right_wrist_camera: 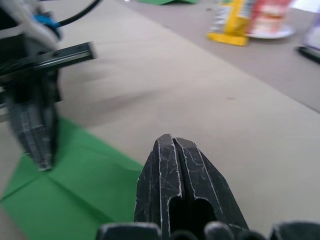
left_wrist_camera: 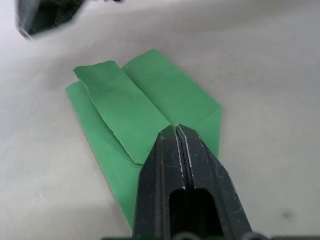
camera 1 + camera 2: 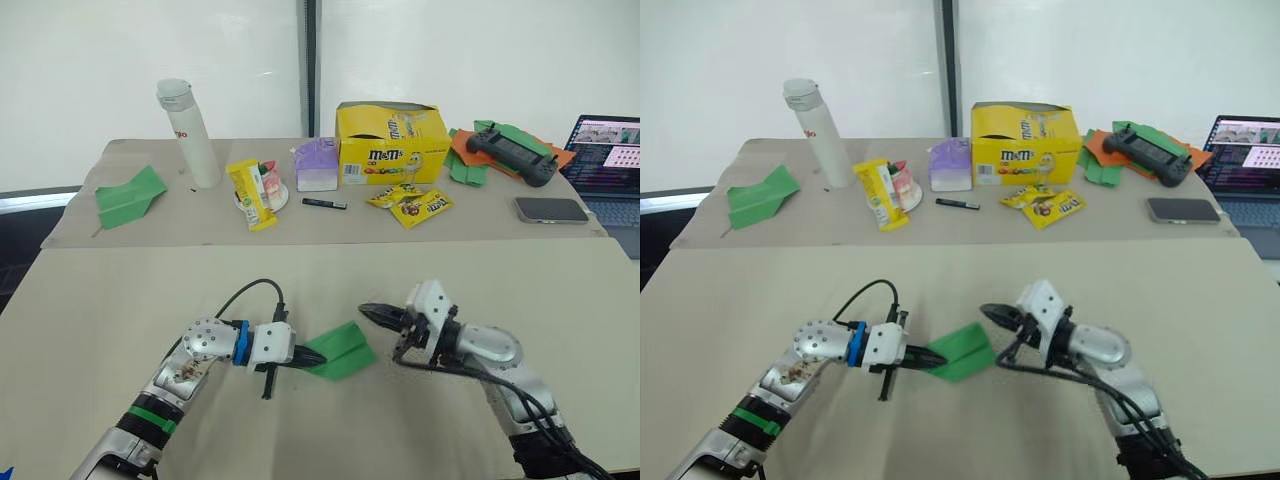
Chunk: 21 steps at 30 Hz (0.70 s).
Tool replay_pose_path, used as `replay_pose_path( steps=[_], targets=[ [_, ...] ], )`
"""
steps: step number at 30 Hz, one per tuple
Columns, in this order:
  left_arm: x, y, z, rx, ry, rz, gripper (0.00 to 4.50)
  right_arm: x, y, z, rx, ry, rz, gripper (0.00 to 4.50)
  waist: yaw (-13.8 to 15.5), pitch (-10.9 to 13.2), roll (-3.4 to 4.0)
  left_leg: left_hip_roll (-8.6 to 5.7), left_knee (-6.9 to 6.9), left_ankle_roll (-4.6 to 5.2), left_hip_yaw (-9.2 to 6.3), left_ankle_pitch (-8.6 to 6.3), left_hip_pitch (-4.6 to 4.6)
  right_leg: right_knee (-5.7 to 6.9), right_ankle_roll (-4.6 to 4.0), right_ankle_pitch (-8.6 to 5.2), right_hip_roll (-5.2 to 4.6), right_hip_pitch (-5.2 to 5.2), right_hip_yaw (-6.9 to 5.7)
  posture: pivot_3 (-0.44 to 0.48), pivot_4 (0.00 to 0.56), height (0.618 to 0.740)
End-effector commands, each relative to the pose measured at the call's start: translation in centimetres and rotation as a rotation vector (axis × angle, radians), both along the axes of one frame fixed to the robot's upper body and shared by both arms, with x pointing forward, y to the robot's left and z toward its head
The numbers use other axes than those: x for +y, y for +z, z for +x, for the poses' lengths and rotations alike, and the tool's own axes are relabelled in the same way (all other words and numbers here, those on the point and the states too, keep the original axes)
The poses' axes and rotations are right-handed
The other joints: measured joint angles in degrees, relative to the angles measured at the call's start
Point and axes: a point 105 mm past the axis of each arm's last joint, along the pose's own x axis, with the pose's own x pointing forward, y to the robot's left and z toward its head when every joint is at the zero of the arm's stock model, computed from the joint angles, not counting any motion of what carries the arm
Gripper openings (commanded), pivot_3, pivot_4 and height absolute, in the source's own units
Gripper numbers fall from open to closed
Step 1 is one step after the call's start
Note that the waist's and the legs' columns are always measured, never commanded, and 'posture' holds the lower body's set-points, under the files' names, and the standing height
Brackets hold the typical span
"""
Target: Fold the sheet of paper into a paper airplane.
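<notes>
The sheet of paper (image 3: 347,350) lies on the near beige table as a bright green creased wedge with a folded flap on top (image 2: 125,107). My left gripper (image 3: 316,355) is shut, and its tip (image 2: 175,129) rests on the paper's near-left edge, by the centre crease. My right gripper (image 3: 367,311) is also shut with nothing in it. It hovers just past the wedge's far right corner, pointing left. In the right wrist view the paper (image 1: 85,192) sits below its fingers (image 1: 167,165), and the left gripper's tip stands on the paper.
On the back table are a separate green paper plane (image 3: 128,197), a white bottle (image 3: 190,133), snack packets (image 3: 250,195), a purple carton (image 3: 317,165), a pen (image 3: 324,203) and a yellow candy box (image 3: 392,143). A controller (image 3: 512,152) on paper scraps, a phone (image 3: 551,210) and a laptop (image 3: 610,160) are at the right.
</notes>
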Motion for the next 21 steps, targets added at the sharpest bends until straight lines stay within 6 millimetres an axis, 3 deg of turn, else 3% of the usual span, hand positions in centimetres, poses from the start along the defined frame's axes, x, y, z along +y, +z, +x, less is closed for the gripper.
replay_pose_path(
  steps=[1, 10, 13, 21],
  targets=[
    [0.1, -2.2, -1.3, 0.072, -0.011, 0.056, 0.00, 1.2, -1.2, -1.2, -0.059, 0.090, -0.095, 0.03, -0.01, 0.00, 0.01, -0.03, 0.00, 0.00, 0.00, 0.00, 0.00, 0.00, 0.00, 0.00, 0.00, 0.00, 0.00, 0.000, 0.150, 0.740],
    [1.4, -1.9, -1.9, 0.099, 0.035, 0.056, 0.00, 0.4, -4.2, -0.4, -0.049, 0.080, -0.234, 0.03, -0.23, -0.03, -0.03, 0.00, 0.00, 0.00, 0.01, 0.00, 0.15, 0.01, 0.00, 0.00, 0.07, 0.06, 0.00, 0.000, 0.150, 0.740],
    [2.1, -1.4, -2.6, 0.110, 0.043, 0.055, 0.00, 0.1, -4.4, -0.1, -0.036, 0.075, -0.246, 0.03, -0.50, -0.04, -0.03, 0.14, -0.03, 0.00, 0.02, 0.00, 0.17, 0.03, -0.03, 0.00, 0.10, 0.05, 0.01, 0.000, 0.150, 0.740],
    [5.0, -2.6, -3.7, 0.078, 0.050, 0.179, 0.00, 0.2, -4.7, 0.8, -0.025, 0.067, -0.253, 0.03, -0.25, -0.06, -0.07, 0.31, -0.04, -0.01, 0.06, -0.01, 0.50, -0.02, 0.27, -0.31, 0.11, 0.16, -0.01, 0.000, 0.150, 0.740]
  ],
)
